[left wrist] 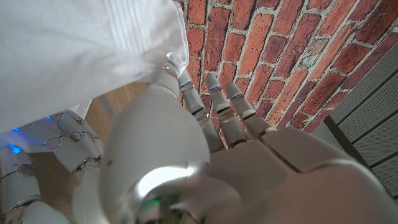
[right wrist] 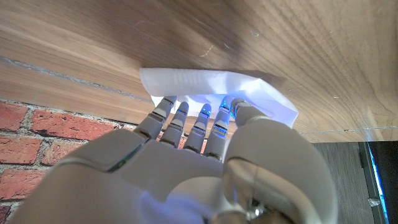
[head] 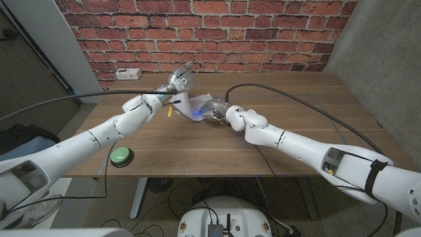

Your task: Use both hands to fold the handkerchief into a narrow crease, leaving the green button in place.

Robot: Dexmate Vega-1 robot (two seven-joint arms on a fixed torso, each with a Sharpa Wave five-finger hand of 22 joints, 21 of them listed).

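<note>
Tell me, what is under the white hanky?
Under the handkerchief you can see the wooden table. The right hand's fingers touch its edge. Anything beneath the cloth itself is covered.

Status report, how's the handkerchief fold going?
Left hand holds handkerchief edge raised. Right hand touches the opposite side. Green button apart, untouched.

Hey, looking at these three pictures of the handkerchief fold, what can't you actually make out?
- Handkerchief, head view: both hands cover parts of it, so the fold's shape is partly hidden.
- Small yellow object, head view: too small to identify.
- Green button: its surface detail is too small.
</note>
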